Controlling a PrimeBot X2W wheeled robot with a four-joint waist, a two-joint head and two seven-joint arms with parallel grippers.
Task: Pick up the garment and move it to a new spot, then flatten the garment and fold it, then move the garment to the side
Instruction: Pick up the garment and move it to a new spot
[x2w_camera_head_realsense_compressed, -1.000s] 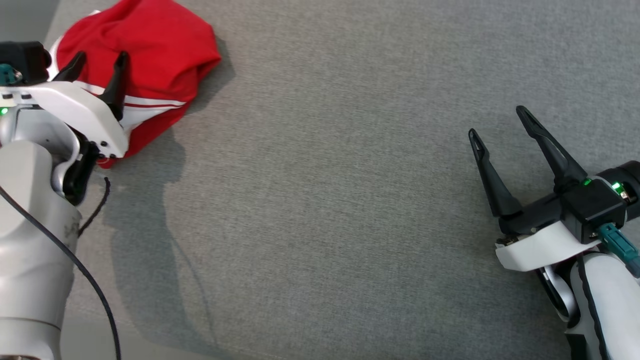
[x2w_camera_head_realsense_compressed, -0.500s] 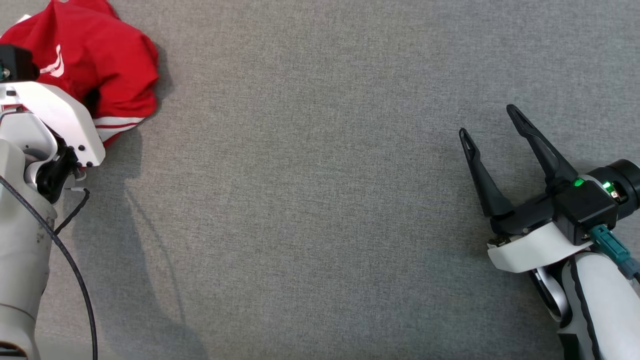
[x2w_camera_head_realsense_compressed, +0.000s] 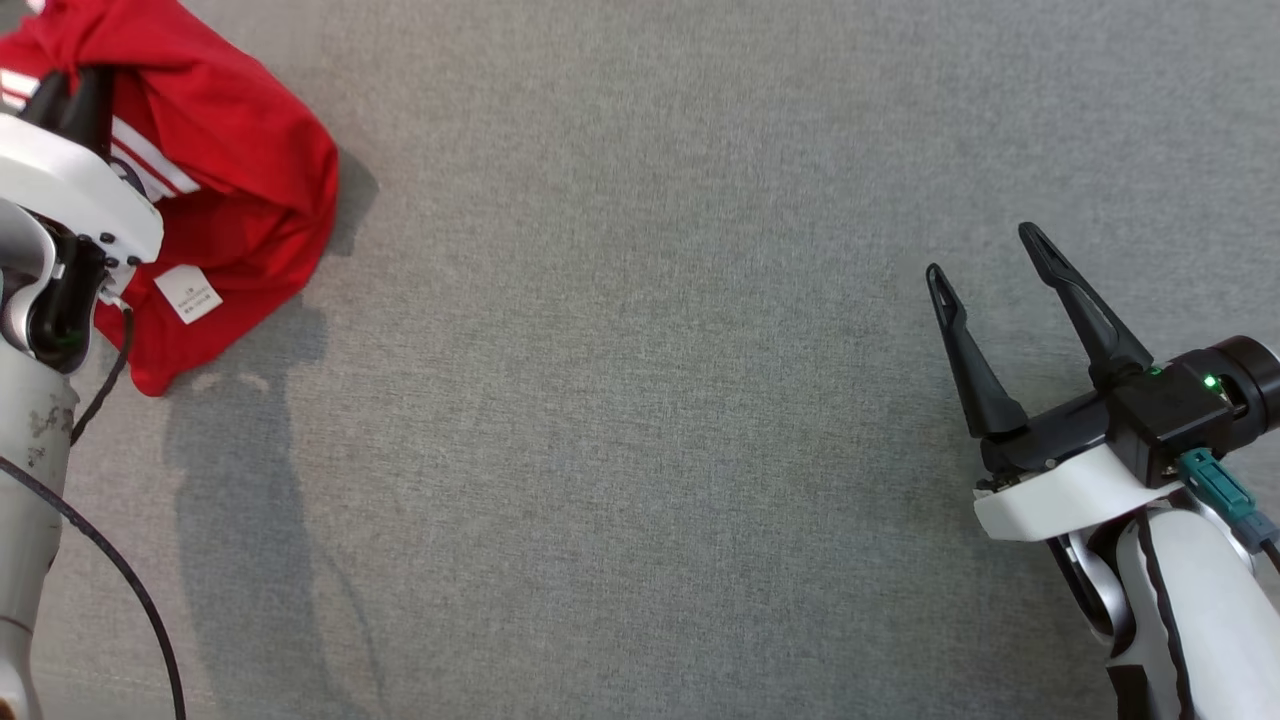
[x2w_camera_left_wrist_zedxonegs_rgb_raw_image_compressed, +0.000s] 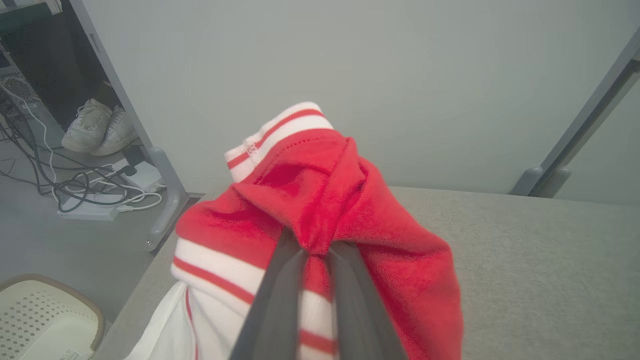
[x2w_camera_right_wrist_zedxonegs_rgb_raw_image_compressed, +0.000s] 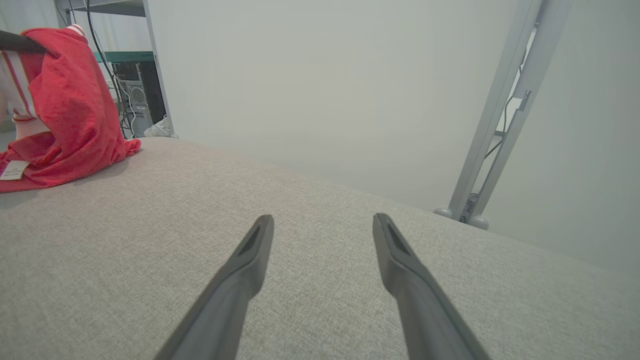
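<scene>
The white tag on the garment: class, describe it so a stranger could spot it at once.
Start at the grey table, then find the bunched red garment at its far left. Near the garment's lower edge lies a small white tag, a printed rectangle, unlike the long white stripes above it.

The right tool (x2w_camera_right_wrist_zedxonegs_rgb_raw_image_compressed: 322, 219) gapes above the grey surface (x2w_camera_right_wrist_zedxonegs_rgb_raw_image_compressed: 150, 225); the red garment (x2w_camera_right_wrist_zedxonegs_rgb_raw_image_compressed: 70, 110) bunches at far left.
</scene>
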